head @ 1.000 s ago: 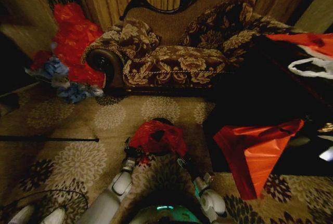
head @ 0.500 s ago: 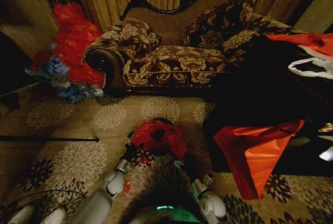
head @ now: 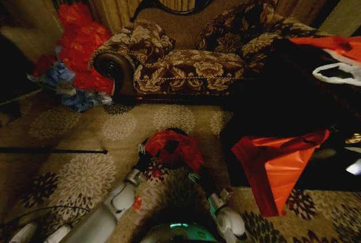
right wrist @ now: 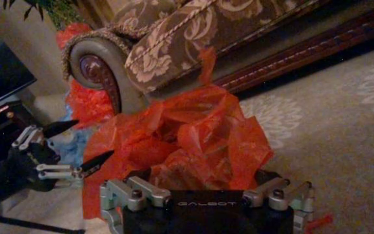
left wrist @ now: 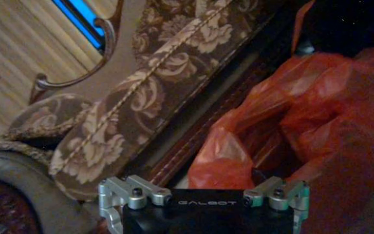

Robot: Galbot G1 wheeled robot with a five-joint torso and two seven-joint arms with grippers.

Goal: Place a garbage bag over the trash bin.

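GALBOT reads in pale letters on both my wrist housings; no other writing is legible.

The garbage bag [head: 171, 148] lies crumpled over the trash bin [head: 176, 132], whose dark rim peeks out at the bag's 12 o'clock, on the patterned carpet [head: 84, 175] in front of the sofa [head: 186, 57].

My left gripper [right wrist: 70, 146] sits at the bag's 9 o'clock, its dark pointed fingers [right wrist: 60, 127] spread wide, clear of the film and holding nothing. My right gripper [head: 194, 176] is at the bag's 5 o'clock; it is spread wide too.

Since a second ago: my left arm has risen and its gripper has opened the rest of the way. Bag looks slightly flatter. Right arm barely changed.

Orange-red sheet [head: 276, 164] lies at 3 o'clock, well apart.
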